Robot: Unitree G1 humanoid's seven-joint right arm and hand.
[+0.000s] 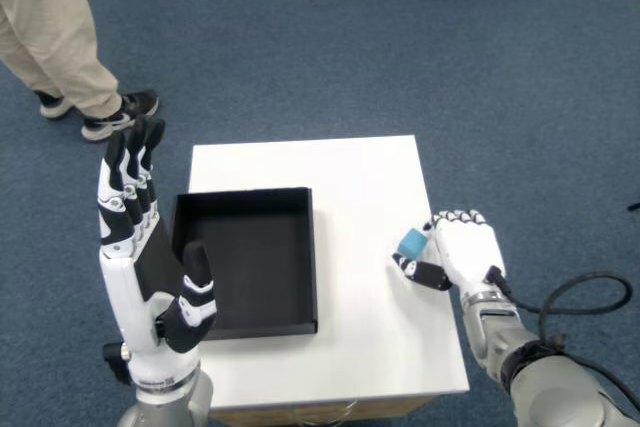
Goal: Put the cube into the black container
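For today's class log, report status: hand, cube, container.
Right hand open beside small blue cube. Black square container empty, to its left on white table. Path clear.

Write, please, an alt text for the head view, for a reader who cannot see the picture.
Seen from above, the robot's right hand is open beside a small blue cube at the right edge of a white table. An empty black container sits on the table's left side, and the left hand is raised open beside it.
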